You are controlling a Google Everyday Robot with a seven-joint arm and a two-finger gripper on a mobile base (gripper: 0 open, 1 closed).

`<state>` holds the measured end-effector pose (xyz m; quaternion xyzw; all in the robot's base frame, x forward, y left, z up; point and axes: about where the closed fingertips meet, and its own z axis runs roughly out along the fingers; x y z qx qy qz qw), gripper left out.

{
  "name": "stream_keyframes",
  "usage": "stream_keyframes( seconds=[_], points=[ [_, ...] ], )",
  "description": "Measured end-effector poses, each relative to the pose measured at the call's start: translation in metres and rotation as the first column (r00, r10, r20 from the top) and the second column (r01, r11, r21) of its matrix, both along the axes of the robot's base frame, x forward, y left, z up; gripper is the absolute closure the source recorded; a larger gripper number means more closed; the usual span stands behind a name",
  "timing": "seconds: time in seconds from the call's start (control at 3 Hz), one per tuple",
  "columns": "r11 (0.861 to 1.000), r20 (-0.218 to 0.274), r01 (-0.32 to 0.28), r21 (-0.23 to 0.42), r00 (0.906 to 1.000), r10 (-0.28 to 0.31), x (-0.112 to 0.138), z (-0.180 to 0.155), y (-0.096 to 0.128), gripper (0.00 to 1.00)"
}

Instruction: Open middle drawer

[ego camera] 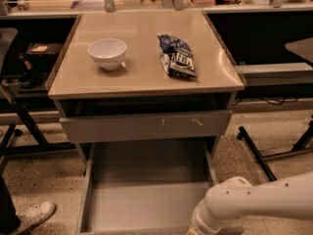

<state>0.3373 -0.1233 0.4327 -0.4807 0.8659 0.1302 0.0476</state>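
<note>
The middle drawer [146,199] is pulled far out toward me under the cabinet, and its bare grey inside shows. Its front lies at the bottom edge of the view and is mostly hidden. Above it is the taller grey front with pale scratch marks [146,126], with a dark gap over it. My white arm [254,199] comes in from the right, and its wrist [200,224] is at the right end of the open drawer's front. My gripper lies below the bottom edge of the view, past the wrist.
A white bowl [107,53] and a blue snack bag [177,57] lie on the beige cabinet top [142,82]. Black table legs [254,153] stand on the floor to the right. A chair frame [19,121] and a person's white shoe [32,217] are on the left.
</note>
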Motion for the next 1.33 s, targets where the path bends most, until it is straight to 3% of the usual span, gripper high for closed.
stream_keyframes(
  seconds=[1.33],
  points=[
    [1.0, 0.009, 0.026, -0.002, 0.9996, -0.025, -0.0072, 0.0072, -0.0016, 1.0]
  ],
)
